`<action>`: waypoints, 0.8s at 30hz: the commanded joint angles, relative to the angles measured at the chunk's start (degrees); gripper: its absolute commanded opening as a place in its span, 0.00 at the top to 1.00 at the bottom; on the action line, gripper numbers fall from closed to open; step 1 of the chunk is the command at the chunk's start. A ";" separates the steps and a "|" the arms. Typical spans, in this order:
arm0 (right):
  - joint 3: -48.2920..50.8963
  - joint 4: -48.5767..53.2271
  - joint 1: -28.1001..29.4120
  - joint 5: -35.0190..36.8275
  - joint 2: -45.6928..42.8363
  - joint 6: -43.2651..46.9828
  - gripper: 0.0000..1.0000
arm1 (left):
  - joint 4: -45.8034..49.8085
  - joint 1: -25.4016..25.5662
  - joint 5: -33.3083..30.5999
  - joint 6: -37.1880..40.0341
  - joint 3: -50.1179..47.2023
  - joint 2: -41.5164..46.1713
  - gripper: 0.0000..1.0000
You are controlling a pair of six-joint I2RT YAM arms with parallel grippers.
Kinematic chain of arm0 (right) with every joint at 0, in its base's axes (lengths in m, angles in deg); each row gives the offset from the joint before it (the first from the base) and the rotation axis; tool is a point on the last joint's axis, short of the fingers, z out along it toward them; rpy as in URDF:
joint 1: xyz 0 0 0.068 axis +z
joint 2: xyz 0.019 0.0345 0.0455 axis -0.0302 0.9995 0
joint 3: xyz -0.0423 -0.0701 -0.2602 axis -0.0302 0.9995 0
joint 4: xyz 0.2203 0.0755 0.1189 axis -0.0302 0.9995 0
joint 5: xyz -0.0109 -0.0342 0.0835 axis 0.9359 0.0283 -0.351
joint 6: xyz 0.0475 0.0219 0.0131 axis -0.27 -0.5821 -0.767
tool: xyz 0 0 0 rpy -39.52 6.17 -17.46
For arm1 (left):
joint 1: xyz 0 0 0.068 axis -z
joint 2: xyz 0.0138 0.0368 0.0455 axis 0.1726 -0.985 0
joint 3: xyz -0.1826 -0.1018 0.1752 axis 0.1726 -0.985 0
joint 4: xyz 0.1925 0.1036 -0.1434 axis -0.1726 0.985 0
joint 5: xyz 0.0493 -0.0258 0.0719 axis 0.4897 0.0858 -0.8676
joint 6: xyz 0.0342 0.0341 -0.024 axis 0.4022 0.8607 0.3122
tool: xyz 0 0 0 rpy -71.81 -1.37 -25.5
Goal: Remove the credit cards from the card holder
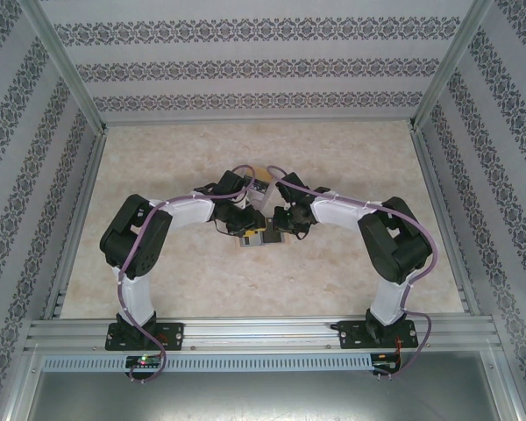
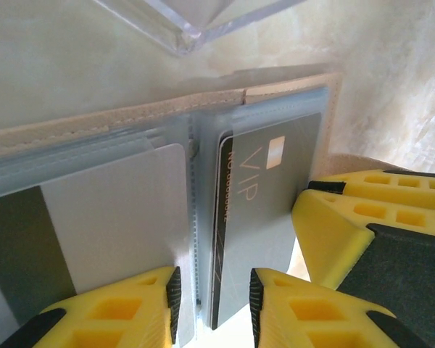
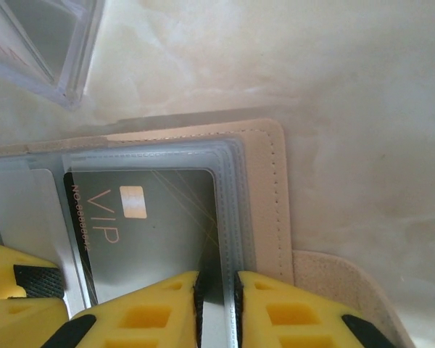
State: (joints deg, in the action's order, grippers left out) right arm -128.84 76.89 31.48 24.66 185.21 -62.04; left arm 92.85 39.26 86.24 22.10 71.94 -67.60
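Card holder [image 1: 254, 238] lies open and flat on the table [image 1: 333, 281], midway between the two arms, where both wrists meet over it. Its tan stitched cover [image 3: 264, 188] frames a stack of clear plastic sleeves, and a tan flap [image 3: 341, 283] sticks out from the cover's outer side.

One sleeve holds a dark grey VIP card [image 2: 268, 188] with a small gold chip. In the sleeve on the other side of the holder's middle fold sits a pale grey card [image 2: 123, 210] with a dark stripe across it. Both cards are inside their sleeves.

Left pincer [image 2: 214, 283] hangs over the holder's middle fold with its yellow fingers spread. The fold and the long edge of the VIP card show flat in the gap, and nothing is pinched between them.

Right pincer [image 3: 217, 283] is at the VIP card's outer long edge, on the cover side of the holder. Its fingers are nearly pressed together, with a narrow slit left between them. A strip of the card and its sleeve shows in that slit, but I cannot tell whether the fingers nip it or only rest over it.

Beyond the holder's far edge, near it but apart, stands a clear box [image 2: 185, 25].
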 commanded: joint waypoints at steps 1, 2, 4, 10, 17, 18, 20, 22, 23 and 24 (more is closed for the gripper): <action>-1.32 0.38 0.52 -1.93 1.96 1.34 0.79 | 2.59 -0.67 0.93 0.85 0.81 -1.66 0.65; -1.49 0.43 0.49 -2.02 2.16 1.43 0.79 | 2.68 -0.76 1.22 1.07 0.92 -1.85 0.65; -1.63 0.57 0.62 -2.20 2.38 1.60 0.80 | 2.92 -0.79 1.60 1.35 1.13 -2.04 0.65; -1.64 0.57 0.71 -2.55 2.61 1.63 0.80 | 4.02 -1.11 1.69 1.73 1.94 -2.73 0.65; -1.47 0.37 0.69 -3.42 2.83 1.69 0.80 | 3.03 -1.28 3.09 1.73 2.18 -2.66 0.65; -1.49 0.52 0.71 -3.23 2.83 1.55 0.80 | 3.10 -1.28 3.03 1.89 2.42 -2.61 0.66; -1.40 1.04 0.67 -1.81 2.53 1.55 0.80 | 4.53 -1.35 1.45 2.62 2.79 -2.05 0.66; -1.38 2.01 0.52 0.64 1.89 1.51 0.80 | 7.03 -1.46 -1.19 3.92 3.08 -1.33 0.66; -1.47 2.85 0.47 2.44 1.47 1.44 0.80 | 8.31 -1.55 -2.70 4.41 3.09 -0.92 0.66; -1.40 3.57 0.42 4.20 1.03 1.48 0.80 | 9.30 -1.72 -3.72 5.09 3.04 -0.60 0.66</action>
State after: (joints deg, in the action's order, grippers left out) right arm -129.91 77.04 31.52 24.29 186.26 -60.99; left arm 96.13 38.65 87.08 24.03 74.00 -68.85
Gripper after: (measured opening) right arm 0.196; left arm 0.340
